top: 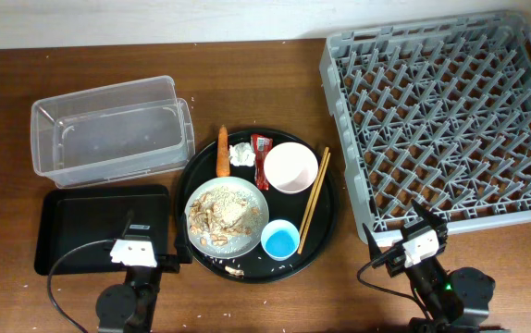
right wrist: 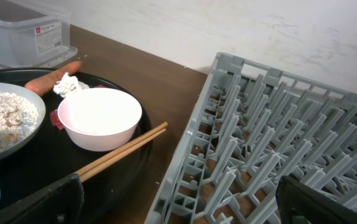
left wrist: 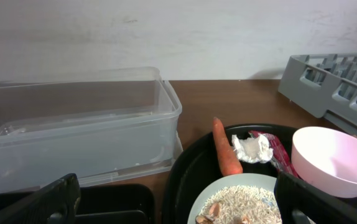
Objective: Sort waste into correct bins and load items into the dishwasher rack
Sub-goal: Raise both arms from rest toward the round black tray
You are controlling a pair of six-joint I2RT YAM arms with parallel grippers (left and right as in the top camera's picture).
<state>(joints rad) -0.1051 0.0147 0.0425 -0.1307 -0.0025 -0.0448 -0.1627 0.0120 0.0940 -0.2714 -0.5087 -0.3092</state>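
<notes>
Both arms wait at the near edge of the table (top: 247,65). The left hand (left wrist: 175,185) and right hand (right wrist: 178,186) are spread wide and hold nothing. Waste and dishes crowd a round black tray (top: 326,231), set between the clear tub (top: 108,139), the shallow black tray (top: 90,222) and the grey rack (top: 450,120). The carrot (top: 222,153) looks stiff and is best gripped across its middle. The tissue (top: 242,154) and red wrapper (top: 262,157) just beside it are light and soft, needing a pinch from above. The bowl (top: 290,167) and blue cup (top: 279,240) offer hard rims. The chopsticks (top: 314,200) may roll. The plate (top: 192,205) carries loose scraps (top: 224,217), so it likely must stay level. The tray's raised lip and tight gaps leave little room.
</notes>
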